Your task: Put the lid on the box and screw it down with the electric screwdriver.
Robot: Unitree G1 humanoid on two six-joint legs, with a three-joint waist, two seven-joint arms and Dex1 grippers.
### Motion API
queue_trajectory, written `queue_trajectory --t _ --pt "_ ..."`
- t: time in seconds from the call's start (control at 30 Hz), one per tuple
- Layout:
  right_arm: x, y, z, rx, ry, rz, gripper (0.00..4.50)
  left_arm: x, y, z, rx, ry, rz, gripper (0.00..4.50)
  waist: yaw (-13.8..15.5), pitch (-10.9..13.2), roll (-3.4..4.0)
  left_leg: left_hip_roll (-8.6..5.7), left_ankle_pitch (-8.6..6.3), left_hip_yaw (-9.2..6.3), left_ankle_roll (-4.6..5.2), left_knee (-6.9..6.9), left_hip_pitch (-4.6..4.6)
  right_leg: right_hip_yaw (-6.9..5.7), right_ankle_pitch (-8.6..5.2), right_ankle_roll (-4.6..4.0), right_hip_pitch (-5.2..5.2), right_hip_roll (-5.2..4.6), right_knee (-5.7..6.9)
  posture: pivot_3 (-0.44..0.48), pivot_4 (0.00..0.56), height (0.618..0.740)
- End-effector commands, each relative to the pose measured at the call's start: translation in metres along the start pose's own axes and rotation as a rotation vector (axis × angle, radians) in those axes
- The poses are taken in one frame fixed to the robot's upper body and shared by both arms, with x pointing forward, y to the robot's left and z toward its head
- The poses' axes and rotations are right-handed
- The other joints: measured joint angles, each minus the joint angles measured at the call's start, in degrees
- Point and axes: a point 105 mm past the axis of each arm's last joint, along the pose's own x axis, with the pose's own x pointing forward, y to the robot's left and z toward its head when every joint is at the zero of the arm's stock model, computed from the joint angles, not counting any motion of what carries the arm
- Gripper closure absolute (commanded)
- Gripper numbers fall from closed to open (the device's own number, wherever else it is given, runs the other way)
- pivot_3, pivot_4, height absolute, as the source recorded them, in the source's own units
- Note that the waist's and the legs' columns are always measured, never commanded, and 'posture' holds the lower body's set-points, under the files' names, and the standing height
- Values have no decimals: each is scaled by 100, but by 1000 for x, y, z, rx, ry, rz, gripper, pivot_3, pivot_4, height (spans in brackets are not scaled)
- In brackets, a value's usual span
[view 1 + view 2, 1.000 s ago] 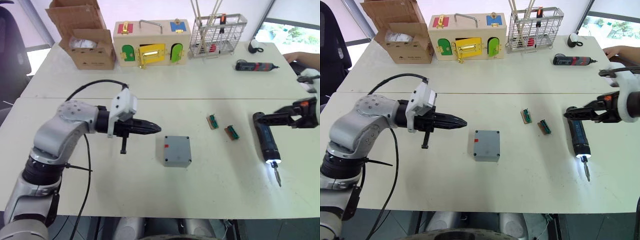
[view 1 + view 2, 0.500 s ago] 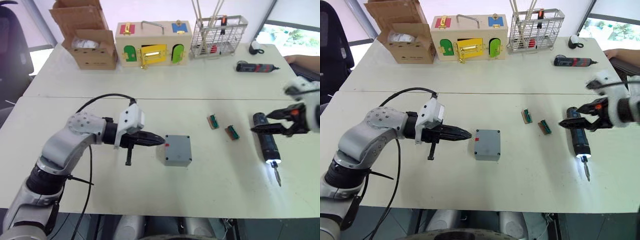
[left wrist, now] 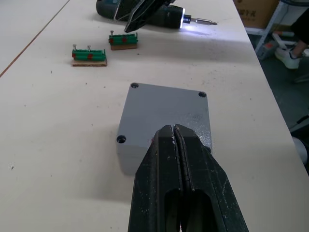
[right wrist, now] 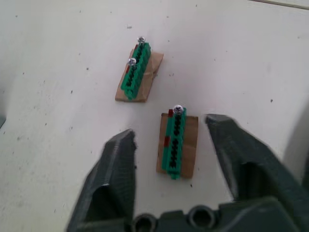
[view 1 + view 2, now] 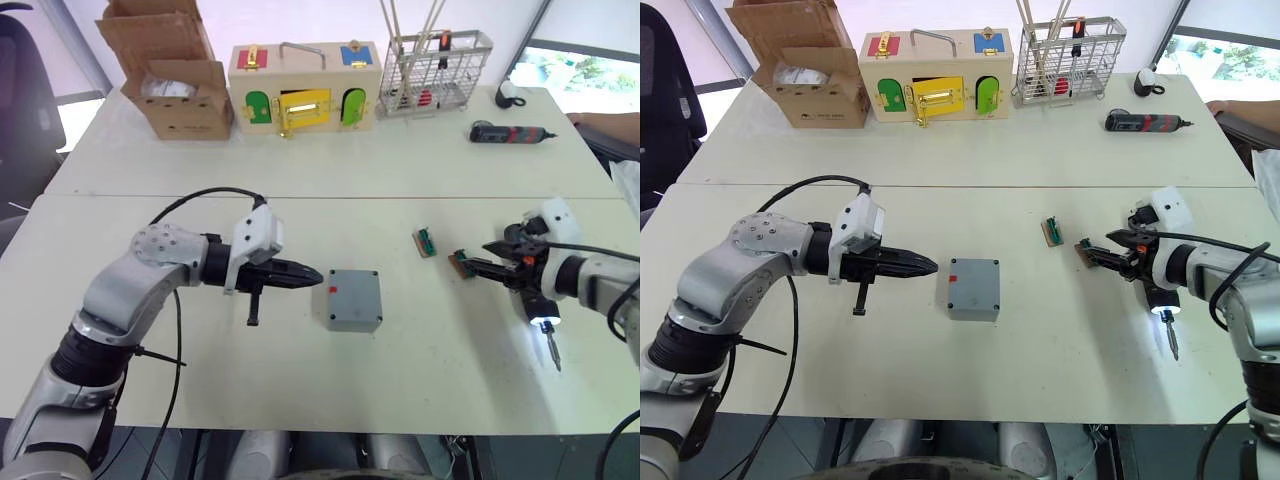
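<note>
Lid [image 3: 166, 108] sits on the box [image 5: 354, 300] mid-worktop [image 5: 300, 380], dark screw holes in the corners. Electric screwdriver [image 5: 1162, 292] lies on the R side w/ tip light on. I'd take it by the thick body, keep the bit vertical over a screw set in one corner hole. R gripper [image 4: 176, 154] low, fingers spread wide around a green terminal block [image 4: 175, 140]. L gripper [image 3: 176, 140] level, fingers pressed together, empty, tip at the box's L edge.

Grey box [image 5: 354, 299] with a red mark and dark corner screw holes; green holders [image 4: 175, 141] on tan bases; cream counter [image 5: 300, 170].
</note>
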Motion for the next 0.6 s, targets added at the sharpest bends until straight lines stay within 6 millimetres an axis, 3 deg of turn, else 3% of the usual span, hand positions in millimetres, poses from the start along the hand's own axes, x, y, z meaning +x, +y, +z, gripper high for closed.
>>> queue_trajectory --t 0.03,0.6 --pt "-3 -2 9 -24 -74 -43 2309 -1 -2 1 20 8 -5 4500 1 0 0 0 0 -1 0 1 0 0 0 0 3 0 0 0 150 740" --pt "11 -6 8 -9 -105 -69 2309 0 5 -5 14 45 22 4500 -12 0 0 -1 0 -2 0 0 4 -1 0 0 5 2 0 0 150 740"
